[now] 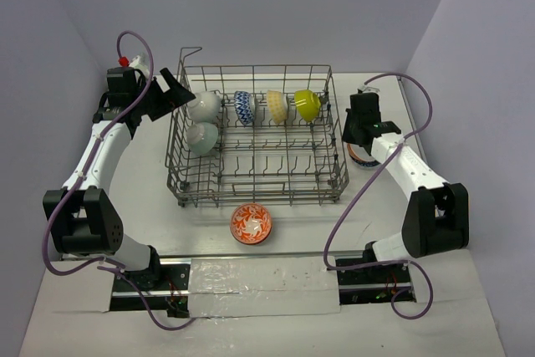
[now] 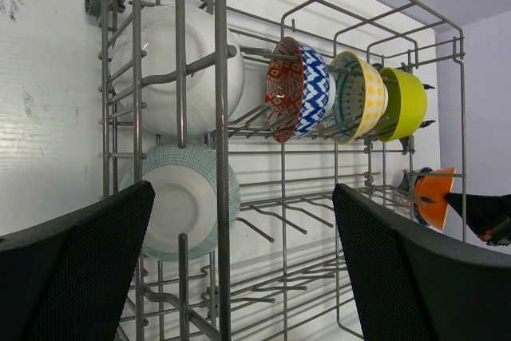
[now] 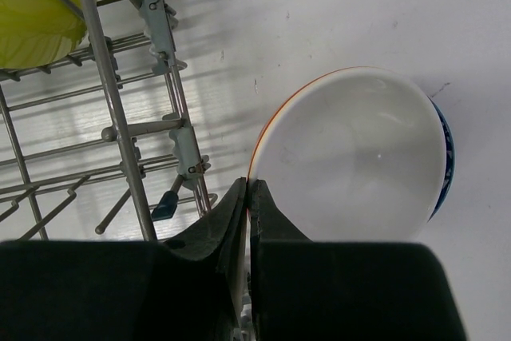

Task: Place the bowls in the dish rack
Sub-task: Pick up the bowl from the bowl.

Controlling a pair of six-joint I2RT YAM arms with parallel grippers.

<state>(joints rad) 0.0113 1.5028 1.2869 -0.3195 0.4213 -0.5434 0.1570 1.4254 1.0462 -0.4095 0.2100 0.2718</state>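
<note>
The grey wire dish rack [image 1: 259, 194] stands mid-table. It holds two white bowls [image 1: 203, 106] [image 1: 202, 137] at its left. A blue-white bowl [image 1: 244, 107], a pale yellow bowl [image 1: 277, 106] and a lime bowl [image 1: 307, 104] stand on edge along the back row. My right gripper [image 3: 249, 185] is shut on the rim of an orange bowl with a white inside [image 3: 359, 157]. This bowl is right of the rack, over a dark-blue patterned bowl [image 3: 444, 149]. My left gripper [image 2: 241, 197] is open and empty outside the rack's left back corner. A red-white bowl [image 1: 251, 223] sits on the table in front of the rack.
The rack's front rows of tines [image 1: 267, 165] hold nothing. The raised wire loop [image 1: 191, 52] stands at the rack's back left corner, by my left gripper [image 1: 175, 88]. Walls close in the table on the left, back and right.
</note>
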